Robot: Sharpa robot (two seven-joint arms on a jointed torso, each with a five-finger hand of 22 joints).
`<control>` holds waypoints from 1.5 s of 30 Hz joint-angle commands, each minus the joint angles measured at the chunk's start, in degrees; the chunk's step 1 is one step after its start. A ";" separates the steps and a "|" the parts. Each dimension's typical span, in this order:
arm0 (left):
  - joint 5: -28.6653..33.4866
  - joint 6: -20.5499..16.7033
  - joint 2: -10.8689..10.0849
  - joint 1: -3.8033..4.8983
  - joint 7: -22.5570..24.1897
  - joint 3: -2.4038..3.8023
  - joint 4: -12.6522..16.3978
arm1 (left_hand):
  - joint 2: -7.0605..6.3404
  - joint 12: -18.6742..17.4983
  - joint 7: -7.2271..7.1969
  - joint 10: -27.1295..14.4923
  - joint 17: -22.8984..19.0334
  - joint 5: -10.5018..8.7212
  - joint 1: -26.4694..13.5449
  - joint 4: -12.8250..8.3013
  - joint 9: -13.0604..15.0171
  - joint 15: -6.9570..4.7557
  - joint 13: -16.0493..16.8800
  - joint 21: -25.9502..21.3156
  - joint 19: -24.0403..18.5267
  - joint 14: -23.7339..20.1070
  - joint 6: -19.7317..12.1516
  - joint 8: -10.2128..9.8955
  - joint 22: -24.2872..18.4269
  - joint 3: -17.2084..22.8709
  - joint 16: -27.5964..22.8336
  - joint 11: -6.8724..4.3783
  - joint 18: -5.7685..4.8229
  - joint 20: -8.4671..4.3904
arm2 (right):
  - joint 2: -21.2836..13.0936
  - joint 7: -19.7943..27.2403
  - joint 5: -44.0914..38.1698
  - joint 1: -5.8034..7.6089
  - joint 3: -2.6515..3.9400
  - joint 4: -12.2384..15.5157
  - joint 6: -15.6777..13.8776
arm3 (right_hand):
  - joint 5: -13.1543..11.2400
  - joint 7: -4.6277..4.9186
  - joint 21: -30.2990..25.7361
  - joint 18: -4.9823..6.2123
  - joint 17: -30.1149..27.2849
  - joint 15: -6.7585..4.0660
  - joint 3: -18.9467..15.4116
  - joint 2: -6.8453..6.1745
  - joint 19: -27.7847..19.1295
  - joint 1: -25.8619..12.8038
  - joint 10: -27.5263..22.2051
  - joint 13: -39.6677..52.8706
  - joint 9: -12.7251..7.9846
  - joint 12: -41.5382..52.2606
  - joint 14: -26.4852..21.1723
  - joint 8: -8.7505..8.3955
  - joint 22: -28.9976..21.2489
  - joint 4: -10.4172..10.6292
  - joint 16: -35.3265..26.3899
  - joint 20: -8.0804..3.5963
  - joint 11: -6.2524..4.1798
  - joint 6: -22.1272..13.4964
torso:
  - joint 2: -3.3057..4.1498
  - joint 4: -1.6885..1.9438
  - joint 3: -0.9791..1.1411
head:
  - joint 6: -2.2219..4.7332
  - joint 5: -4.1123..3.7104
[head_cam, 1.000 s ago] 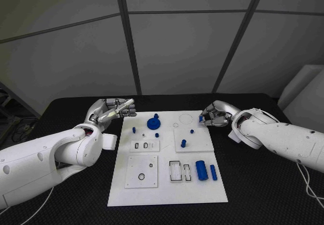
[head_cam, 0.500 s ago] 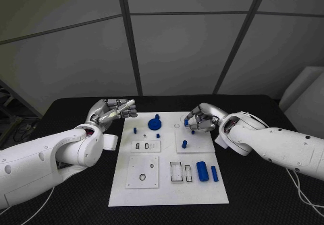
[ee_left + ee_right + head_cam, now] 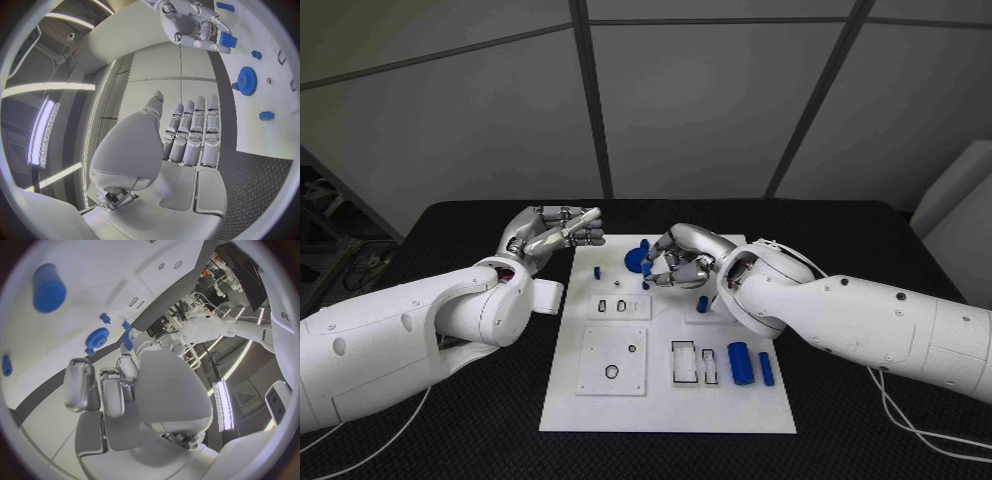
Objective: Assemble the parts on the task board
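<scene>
Task board (image 3: 668, 400) mid-table, left hand (image 3: 557, 229) idle and empty, fingers loosely together at its 11 o'clock corner, right hand (image 3: 678, 260) above blue gear (image 3: 635, 261) at 12, apparently pinching a small blue part (image 3: 227, 40): seat it slowly and square.

The right hand (image 3: 678, 262) sits over the task board's (image 3: 733, 400) far edge, hiding the surface and part of the blue gear (image 3: 635, 259) at about 11 o'clock of the board's middle. Its fingers curl around a small blue piece (image 3: 226, 39) in the left wrist view, though the grip itself is too small to judge. The right forearm covers the board's edge at 2 o'clock. In the right wrist view the blue piece shows at the fingertips. The left hand's (image 3: 557, 230) palm side faces away, but the left wrist view shows it empty
</scene>
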 commanded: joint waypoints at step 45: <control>-0.39 0.91 0.63 0.07 -0.17 0.02 -0.18 | 0.64 -0.05 0.06 0.17 0.11 -0.21 0.04 -0.50 -0.03 0.16 -0.01 -0.35 -0.54 0.37 0.42 -0.35 -0.07 0.04 -0.33 0.16 -0.55 0.08 | 6.14 -5.37 -9.98 -0.34 -2.10 -2.51 8.56 | 0.14 0.06 0.06 -0.24 13.43 -0.19 0.57 -0.12 0.05 -1.18 -0.10 -0.20 0.69 -0.62 5.56 0.33 0.03 0.13 0.21 0.06 0.14 0.13 | 0.01 -0.15 0.09 | -1.54 1.10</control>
